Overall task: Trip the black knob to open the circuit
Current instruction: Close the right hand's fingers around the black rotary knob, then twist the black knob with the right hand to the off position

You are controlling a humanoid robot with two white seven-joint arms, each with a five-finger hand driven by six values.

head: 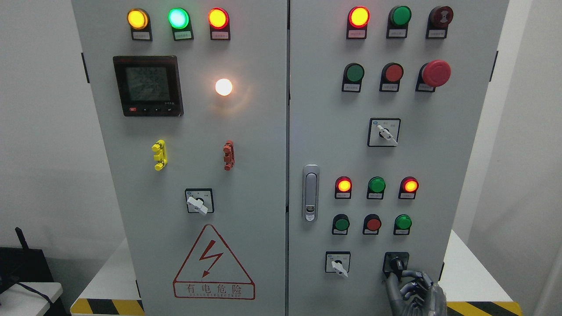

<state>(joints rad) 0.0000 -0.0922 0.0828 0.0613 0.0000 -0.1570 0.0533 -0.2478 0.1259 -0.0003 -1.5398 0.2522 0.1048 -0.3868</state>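
Observation:
The black knob [397,264] sits on a black square plate at the lower right of the grey cabinet's right door [316,109]. My right hand [400,277] comes up from the bottom edge just below it. Its thumb [391,292] reaches up to the knob's lower left, and its curled fingers [416,281] close in from the lower right, so the hand pinches the knob's lower end. The knob's handle points roughly upright. My left arm is not in view.
A white selector switch [338,264] sits just left of the knob. Red and green buttons [372,224] are above it, lit lamps [376,185] higher still, and a door latch [310,193] is by the centre seam. The left door carries a meter [147,85] and a warning triangle [214,262].

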